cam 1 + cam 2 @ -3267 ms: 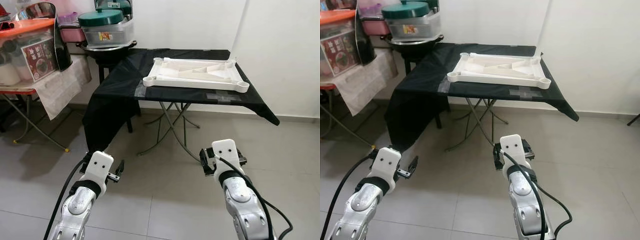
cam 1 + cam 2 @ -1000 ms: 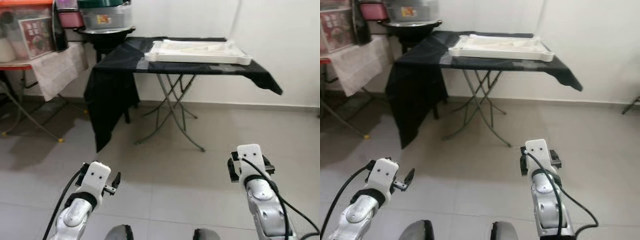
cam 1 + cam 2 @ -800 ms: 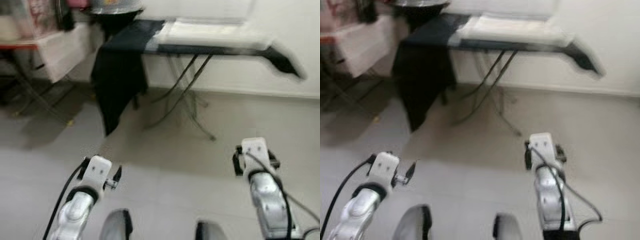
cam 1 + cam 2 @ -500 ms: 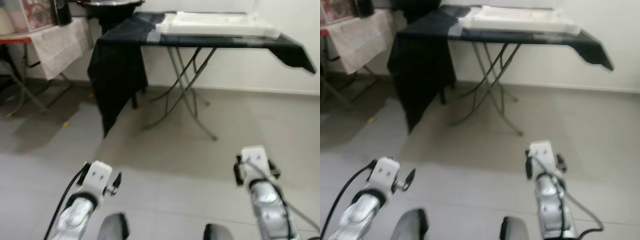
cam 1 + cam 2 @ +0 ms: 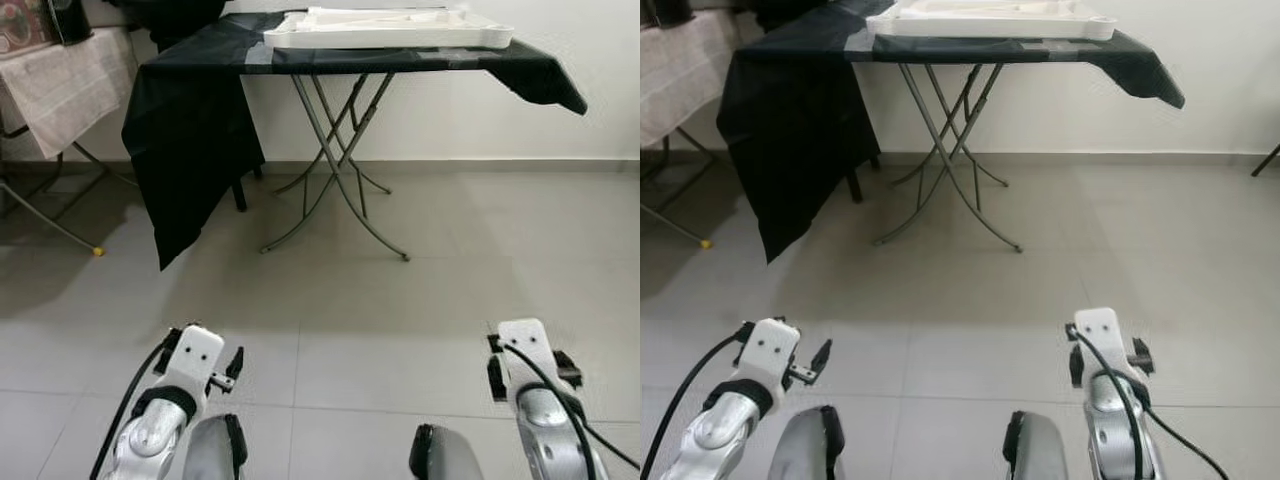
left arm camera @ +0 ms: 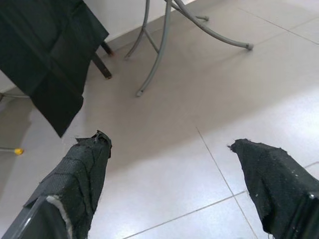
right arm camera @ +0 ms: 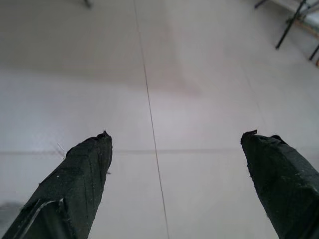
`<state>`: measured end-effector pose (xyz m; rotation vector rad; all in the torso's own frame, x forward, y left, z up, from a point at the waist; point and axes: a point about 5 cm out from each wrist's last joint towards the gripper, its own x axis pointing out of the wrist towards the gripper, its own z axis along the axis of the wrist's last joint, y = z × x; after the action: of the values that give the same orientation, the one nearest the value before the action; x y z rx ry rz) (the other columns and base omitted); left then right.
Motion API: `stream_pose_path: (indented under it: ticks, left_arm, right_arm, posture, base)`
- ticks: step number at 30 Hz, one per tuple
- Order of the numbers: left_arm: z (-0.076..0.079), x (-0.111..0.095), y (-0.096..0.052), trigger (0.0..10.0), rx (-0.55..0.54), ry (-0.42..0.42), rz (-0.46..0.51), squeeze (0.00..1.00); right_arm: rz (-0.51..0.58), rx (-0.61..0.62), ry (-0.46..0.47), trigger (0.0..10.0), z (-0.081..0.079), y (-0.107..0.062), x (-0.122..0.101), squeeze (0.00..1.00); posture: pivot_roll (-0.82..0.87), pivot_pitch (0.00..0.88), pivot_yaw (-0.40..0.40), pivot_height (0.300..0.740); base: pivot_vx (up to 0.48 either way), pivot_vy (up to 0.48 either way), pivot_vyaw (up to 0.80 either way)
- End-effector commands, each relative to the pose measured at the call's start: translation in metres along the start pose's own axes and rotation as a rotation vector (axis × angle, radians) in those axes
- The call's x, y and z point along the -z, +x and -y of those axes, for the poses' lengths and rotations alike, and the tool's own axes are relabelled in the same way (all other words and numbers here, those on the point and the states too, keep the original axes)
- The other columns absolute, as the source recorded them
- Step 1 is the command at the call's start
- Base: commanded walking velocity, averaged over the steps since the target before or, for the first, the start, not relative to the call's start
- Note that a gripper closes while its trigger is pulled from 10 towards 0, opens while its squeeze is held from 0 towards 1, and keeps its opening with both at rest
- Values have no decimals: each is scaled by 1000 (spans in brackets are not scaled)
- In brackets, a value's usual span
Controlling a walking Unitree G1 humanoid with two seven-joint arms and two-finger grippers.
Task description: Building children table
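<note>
From the head, the white tabletop (image 5: 388, 27) is lying on the far bench (image 5: 250, 60), well ahead of both low hands. Wrist views: left hand (image 6: 172, 164) and right hand (image 7: 177, 164) are gaping wide, empty, over floor.

We count one folding table (image 5: 330, 150) far ahead, one black cloth (image 5: 190, 130) draped over it, one white tabletop piece (image 5: 390, 28) on it, and a second cloth-covered table (image 5: 60, 80) far left.

A folding table (image 5: 340, 150) draped in black cloth (image 5: 190, 120) carries a white tabletop panel (image 5: 390, 28).
</note>
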<state>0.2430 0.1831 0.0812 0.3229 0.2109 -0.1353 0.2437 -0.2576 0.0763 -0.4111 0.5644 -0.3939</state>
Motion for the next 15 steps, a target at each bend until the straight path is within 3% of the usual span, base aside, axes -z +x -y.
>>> stream_pose_path:
  ticks: [1,9,15]
  left_arm:
    - [2,4,-2,10000,10,7,-22,0]
    - [2,8,-5,10000,7,7,-36,0]
    - [2,8,-7,10000,6,8,-39,0]
  right_arm:
    - [-41,-17,3,10000,-2,0,9,0]
    - [-154,-19,4,10000,2,3,38,0]
    - [-194,9,35,10000,7,6,46,0]
  posture:
    - [-24,0,-20,395]
    - [-22,0,-26,360]
    - [-18,0,-28,340]
  base:
    - [0,0,0]
    - [0,0,0]
    - [0,0,0]
